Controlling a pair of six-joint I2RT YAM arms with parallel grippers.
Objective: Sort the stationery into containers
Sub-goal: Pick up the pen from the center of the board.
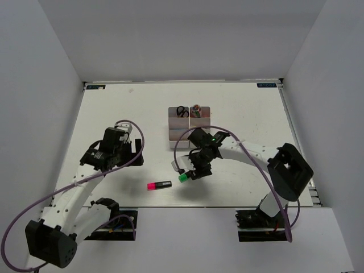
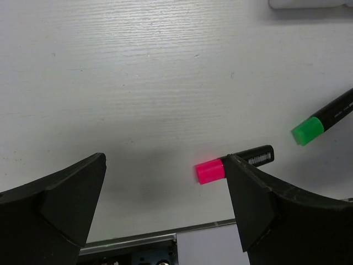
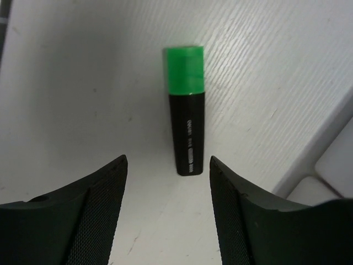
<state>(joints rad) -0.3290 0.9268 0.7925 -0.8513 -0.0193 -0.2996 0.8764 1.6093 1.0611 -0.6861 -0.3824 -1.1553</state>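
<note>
The green highlighter lies flat on the table, just in front of the near-left corner of the containers. Its green cap points away from my right wrist camera. Its black end sits in the gap just ahead of my right jaws. These stand well apart and released, with neither one touching the barrel, so they grasp nothing.

The pink highlighter lies on the table a little to the left of the green one, apart from it and closer to the near edge. Its pink cap points left. In my left wrist view its black barrel runs behind the tip of one jaw. My left jaws are spread as wide as they go and hold nothing, with the pink cap showing between them.

The containers stand past both highlighters, toward the middle of the table, as a white grid two columns wide. The black-handled scissors stand in the far-left bin. The far-right bin beside them holds one small upright item that I cannot identify.
</note>
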